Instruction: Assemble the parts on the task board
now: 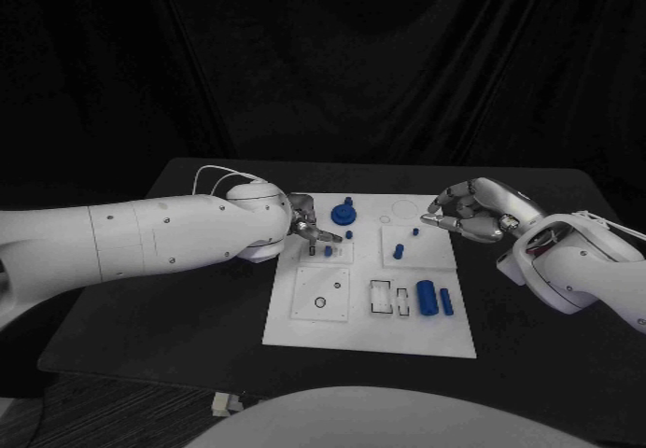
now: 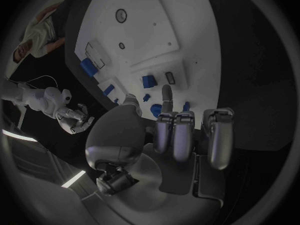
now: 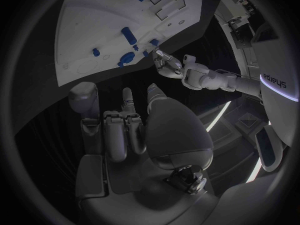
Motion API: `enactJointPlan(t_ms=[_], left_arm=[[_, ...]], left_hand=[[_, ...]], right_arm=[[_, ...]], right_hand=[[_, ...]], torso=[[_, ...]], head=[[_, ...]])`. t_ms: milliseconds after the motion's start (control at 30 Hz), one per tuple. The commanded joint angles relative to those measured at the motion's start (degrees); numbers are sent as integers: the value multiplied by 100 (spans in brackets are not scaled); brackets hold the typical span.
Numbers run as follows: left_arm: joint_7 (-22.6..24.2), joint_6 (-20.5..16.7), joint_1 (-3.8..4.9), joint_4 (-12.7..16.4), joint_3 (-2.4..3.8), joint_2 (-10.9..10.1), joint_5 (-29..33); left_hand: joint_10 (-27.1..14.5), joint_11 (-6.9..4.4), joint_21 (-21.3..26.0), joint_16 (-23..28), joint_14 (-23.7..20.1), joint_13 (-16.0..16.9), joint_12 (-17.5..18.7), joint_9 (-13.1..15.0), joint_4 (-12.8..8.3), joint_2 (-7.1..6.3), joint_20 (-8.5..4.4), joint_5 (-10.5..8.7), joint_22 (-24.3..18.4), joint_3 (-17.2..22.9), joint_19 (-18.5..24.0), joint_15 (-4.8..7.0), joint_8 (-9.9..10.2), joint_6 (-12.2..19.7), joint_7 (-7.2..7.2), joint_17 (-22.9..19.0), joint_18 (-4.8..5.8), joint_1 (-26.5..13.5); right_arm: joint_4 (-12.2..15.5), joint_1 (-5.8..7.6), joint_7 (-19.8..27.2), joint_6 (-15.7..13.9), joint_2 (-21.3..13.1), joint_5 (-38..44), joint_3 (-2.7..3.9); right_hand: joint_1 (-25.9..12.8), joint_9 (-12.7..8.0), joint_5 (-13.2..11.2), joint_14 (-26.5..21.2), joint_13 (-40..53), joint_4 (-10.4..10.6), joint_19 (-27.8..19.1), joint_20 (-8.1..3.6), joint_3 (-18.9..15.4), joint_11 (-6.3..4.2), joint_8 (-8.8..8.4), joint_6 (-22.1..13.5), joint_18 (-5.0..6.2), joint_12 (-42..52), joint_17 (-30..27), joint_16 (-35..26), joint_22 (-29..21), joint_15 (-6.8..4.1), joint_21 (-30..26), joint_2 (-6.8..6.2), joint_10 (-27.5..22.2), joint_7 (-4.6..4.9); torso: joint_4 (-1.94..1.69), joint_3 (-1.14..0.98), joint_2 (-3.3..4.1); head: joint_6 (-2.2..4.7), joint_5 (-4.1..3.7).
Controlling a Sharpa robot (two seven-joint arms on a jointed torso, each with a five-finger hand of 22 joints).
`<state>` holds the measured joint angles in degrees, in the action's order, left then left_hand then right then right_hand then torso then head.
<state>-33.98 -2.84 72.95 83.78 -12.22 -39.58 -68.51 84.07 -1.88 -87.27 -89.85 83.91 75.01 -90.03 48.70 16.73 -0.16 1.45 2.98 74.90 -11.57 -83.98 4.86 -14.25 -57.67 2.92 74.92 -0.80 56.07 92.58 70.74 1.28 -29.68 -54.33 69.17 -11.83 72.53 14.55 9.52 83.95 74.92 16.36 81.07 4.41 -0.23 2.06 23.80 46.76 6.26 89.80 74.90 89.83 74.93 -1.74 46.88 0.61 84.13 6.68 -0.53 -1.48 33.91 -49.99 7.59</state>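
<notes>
Two hands flank the task board [image 1: 307, 332], but the left hand [image 1: 308, 227], fingers closed and holding nothing, is nearer the small blue peg [image 1: 330, 250] just beneath its fingertips, while the right hand [image 1: 465, 213] hangs curled and empty.

Left hand [image 1: 310, 229] fingertips have no contact with task board [image 1: 371, 322].
</notes>
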Motion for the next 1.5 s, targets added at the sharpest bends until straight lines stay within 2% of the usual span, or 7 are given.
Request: enactJointPlan(t_ms=[33,100,233,333,600,1000,1500], left_arm=[[68,-686,-7,230,2,-133,-538],[68,-789,-15,328,1,-202,-578],[98,-1072,-98,467,0,-297,-627],[129,-1197,-178,488,0,-308,-610],[174,-1234,-326,425,-1,-232,-505],[165,-1098,-402,313,-1,-54,-485],[-14,-687,-428,199,-1,35,-483]], left_hand=[[593,57,21,-15,609,1499,3,-49,-2,33,63,81,1284,52,-361,-59,45,46,3,1508,-14,125],[593,69,24,-15,609,1499,3,-108,-4,62,85,271,1286,79,-362,-74,81,16,11,1508,-14,273],[593,57,28,-15,609,1499,3,-229,-8,104,91,1000,1292,70,-366,-68,129,-98,-4,1508,-15,582],[593,40,37,-15,609,1499,3,-285,-31,110,80,1188,1291,70,-364,-55,142,-173,-25,1508,-17,828],[593,30,40,-15,609,1499,3,-340,-17,142,71,1231,1293,60,-364,-45,157,-226,-36,1508,-17,906],[593,16,44,-15,609,1499,3,-386,-7,187,62,1280,1293,41,-364,-34,154,-305,-53,1508,-18,915],[593,-33,71,-15,609,1499,3,-518,-18,259,21,1765,1285,-17,-353,8,158,-486,-107,1508,-24,1067]], right_arm=[[29,-49,-82,-60,-28,9,3],[32,-69,-78,-69,-36,9,3],[47,-107,-74,-94,-58,9,3],[64,-119,-73,-110,-74,9,3],[101,-130,-70,-141,-122,9,3],[95,-133,-65,-145,-111,9,3],[70,-134,-62,-124,-89,9,3]], right_hand=[[48,6,36,605,1508,-24,-41,-11,-9,17,26,-39,70,20,1510,17,569,5,-32,11,587,-4],[48,6,36,605,1508,-24,-41,-11,-9,17,26,-39,70,20,1510,17,569,5,-32,11,587,-4],[47,7,36,605,1508,-23,-39,-12,-12,17,29,-39,68,20,1510,17,571,5,-24,7,587,-4],[47,7,36,605,1508,-23,-39,-12,-12,17,29,-39,68,20,1510,17,571,5,-24,7,587,-4],[46,8,36,605,1508,-22,-37,-12,-16,17,33,-40,67,20,1510,17,572,4,-18,3,587,-4],[46,8,36,605,1508,-22,-37,-12,-16,17,33,-40,67,20,1510,17,572,4,-18,3,587,-4],[46,13,40,605,1508,-18,-36,-13,-21,15,46,-39,69,20,1510,17,571,3,-27,-1,587,-6]], torso=[[7,0,-3],[4,0,1],[3,0,5],[4,-3,4],[3,0,4],[4,-2,4],[3,0,8]], head=[[-1,38],[-1,50],[-1,32],[-1,17],[-1,-19],[-1,0],[-1,30]])
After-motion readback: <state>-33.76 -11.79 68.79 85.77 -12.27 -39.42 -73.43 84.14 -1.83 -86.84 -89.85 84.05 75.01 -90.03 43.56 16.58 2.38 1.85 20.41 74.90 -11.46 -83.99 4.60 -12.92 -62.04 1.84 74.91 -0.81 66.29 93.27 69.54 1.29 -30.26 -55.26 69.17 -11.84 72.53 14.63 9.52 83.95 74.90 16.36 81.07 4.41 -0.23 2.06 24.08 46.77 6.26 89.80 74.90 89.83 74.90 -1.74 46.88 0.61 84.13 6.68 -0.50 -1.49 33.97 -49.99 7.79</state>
